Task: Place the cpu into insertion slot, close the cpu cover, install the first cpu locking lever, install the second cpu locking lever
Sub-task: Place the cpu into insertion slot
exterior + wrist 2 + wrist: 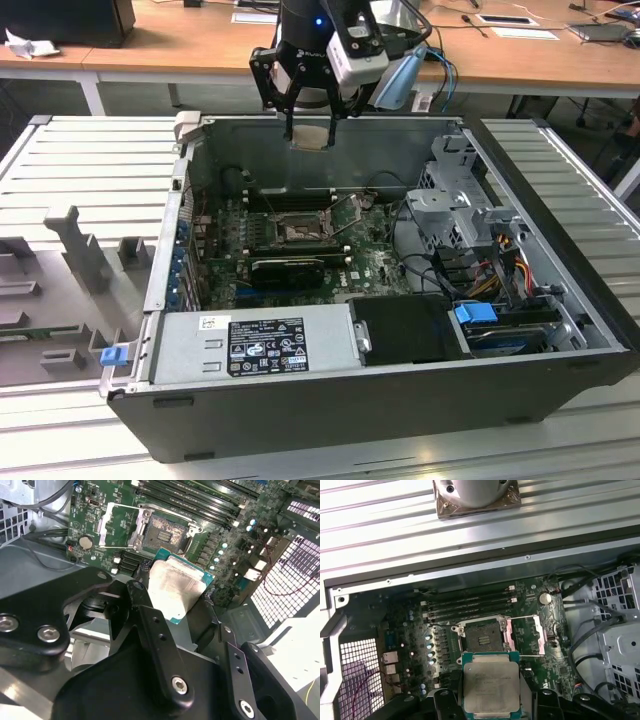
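The black two-fingered tool (pixel 311 134) is clamped on the small, flat, square, pale beige-silver cpu (pixel 490 687), gripping it by two opposite edges. It hangs at the rim of the open black metal computer case (pixel 330 415), well above the green motherboard (pixel 375 262).

The square dark insertion slot (pixel 482 637), with its silver metal rim, lies uncovered below. The thin silver frame-shaped cpu cover (pixel 525 635) is swung open to one side of it; how steeply it stands I cannot tell.

The main risk, in my judgement, is misalignment. If the chip comes down turned or tilted against the slot, a corner could land on the socket contacts and bend them. The hold is on thin edges only, so a slip could drop the chip onto the board. The raised cover and the row of long black memory slots (pixel 470 602) sit just beside the slot, so a descent off to either side could catch a finger on them. Loose black cables (pixel 425 262) lie near the silver perforated drive cage (pixel 455 200).

The case rests on a ribbed silver metal worktop (pixel 90 160), with moulded grey fixture blocks (pixel 75 245) on the exterior view's left. Behind stands a light wooden desk (pixel 200 45) carrying papers.
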